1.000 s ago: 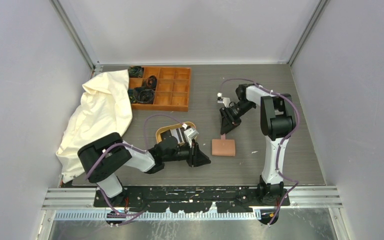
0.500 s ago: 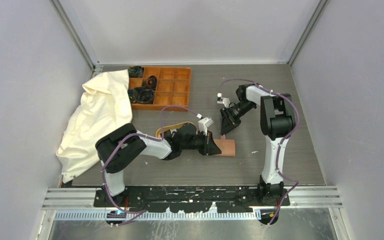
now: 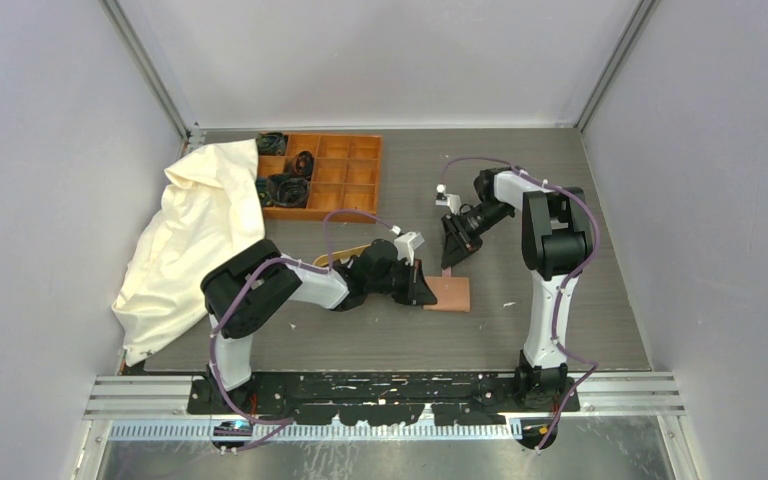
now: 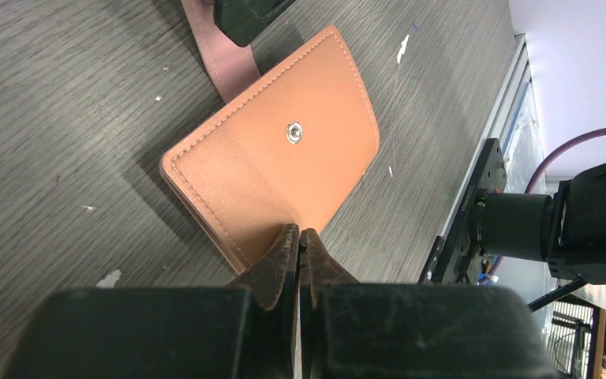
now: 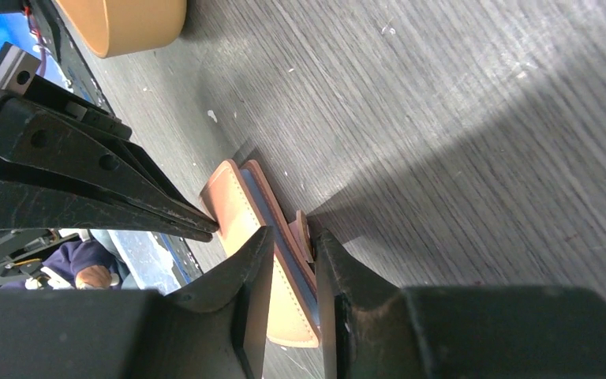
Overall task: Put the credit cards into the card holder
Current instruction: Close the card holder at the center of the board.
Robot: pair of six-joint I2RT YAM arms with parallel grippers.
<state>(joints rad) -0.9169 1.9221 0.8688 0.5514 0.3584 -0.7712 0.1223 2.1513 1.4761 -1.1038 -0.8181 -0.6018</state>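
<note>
Now the card holder lies closed near the middle of the counter, snap side up. The left hand is fully closed, its tips touching the holder's left edge. The right hand, narrowly parted, is at the holder's strap, which rises from the far edge.
</note>
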